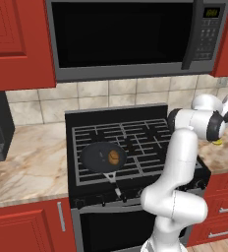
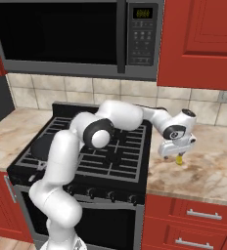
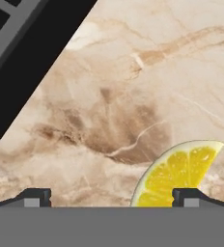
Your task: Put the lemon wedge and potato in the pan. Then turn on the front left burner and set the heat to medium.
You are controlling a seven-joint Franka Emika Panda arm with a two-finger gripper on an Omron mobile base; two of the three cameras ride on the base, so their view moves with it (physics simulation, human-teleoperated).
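The white arm reaches right, past the black stovetop (image 2: 86, 146), out over the beige marbled stone counter (image 2: 208, 171) on the stove's right side. End effector (image 2: 178, 155) hangs low over that counter, jaws spread wide with nothing between them. Directly under it lies the small yellow lemon wedge (image 3: 179, 173), cut face showing pale segments, flat on the counter; in the hand view it sits close to one dark fingertip (image 3: 189, 198), the other fingertip well off to the side over bare stone. In the right base view the wedge shows as a small yellow spot (image 2: 179, 159) just below the end effector; in the left base view a sliver of yellow (image 1: 217, 142) peeks from under the wrist. Whether the fingertips touch the wedge cannot be told. The round, shallow, dark grey skillet (image 1: 100, 156) rests on the near left section of the black cast-iron grate (image 1: 86, 170), its short handle pointing toward the near edge of the stove. The small brown-orange oval potato (image 1: 114, 157) lies inside the skillet, toward its right side. A grey microwave (image 1: 130, 37) hangs above the stove, red cabinets (image 2: 203, 41) to either side.
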